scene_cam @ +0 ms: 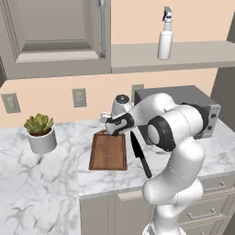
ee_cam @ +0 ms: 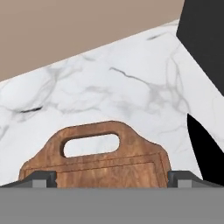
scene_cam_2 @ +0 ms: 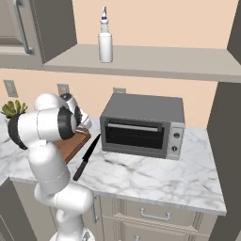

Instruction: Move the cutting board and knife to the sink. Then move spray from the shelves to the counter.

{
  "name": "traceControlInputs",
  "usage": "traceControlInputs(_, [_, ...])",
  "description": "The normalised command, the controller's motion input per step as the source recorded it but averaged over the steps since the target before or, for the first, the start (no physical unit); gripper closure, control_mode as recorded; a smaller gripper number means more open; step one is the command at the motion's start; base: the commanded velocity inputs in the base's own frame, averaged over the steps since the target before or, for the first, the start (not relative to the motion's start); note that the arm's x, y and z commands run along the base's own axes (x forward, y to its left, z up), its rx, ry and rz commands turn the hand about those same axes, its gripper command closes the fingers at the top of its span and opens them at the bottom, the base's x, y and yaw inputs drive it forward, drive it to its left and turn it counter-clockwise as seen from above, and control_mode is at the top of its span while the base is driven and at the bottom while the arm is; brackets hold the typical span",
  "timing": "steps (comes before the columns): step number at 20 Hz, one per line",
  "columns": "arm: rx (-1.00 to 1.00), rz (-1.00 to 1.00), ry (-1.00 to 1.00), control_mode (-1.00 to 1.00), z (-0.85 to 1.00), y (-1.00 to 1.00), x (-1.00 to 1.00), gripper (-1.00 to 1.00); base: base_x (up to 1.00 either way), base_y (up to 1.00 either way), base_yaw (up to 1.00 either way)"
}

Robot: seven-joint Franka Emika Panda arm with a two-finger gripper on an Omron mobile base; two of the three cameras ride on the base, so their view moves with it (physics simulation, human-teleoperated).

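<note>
Hovering released claw over ridged brown wooden cutting board on veined marble counter.

You're in a home kitchen: marble counter over panelled cabinets, toaster oven at its back edge, wall outlets, potted succulent, upper shelf.

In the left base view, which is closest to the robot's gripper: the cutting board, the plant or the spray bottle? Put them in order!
From the gripper:
1. cutting board, right under it on the counter.
2. plant, off to the left.
3. spray bottle, up on the shelf.
</note>
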Motion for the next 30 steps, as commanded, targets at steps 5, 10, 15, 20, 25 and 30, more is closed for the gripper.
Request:
traceControlInputs(5, [0.00, 0.00, 0.01, -1.00, -0.20, 0.06, 0.32, -1.00, 0.00, 0.00, 0.00])
traceControlInputs(10, [0.00, 0.00, 0.05, -1.00, -0.18, 0.06, 0.31, -1.00, 0.00, 0.00, 0.00])
traceControlInputs(15, [0.00, 0.00, 0.04, -1.00, -0.18, 0.05, 0.30, -1.00, 0.00, 0.00, 0.00])
traceControlInputs(20, [0.00, 0.00, 0.00, -1.00, -0.12, 0.04, 0.23, -1.00, 0.00, 0.00, 0.00])
traceControlInputs(25, [0.00, 0.00, 0.00, -1.00, -0.13, 0.00, 0.17, -1.00, 0.00, 0.00, 0.00])
traceControlInputs(30, [0.00, 0.00, 0.00, -1.00, -0.14, 0.00, 0.05, -1.00, 0.00, 0.00, 0.00])
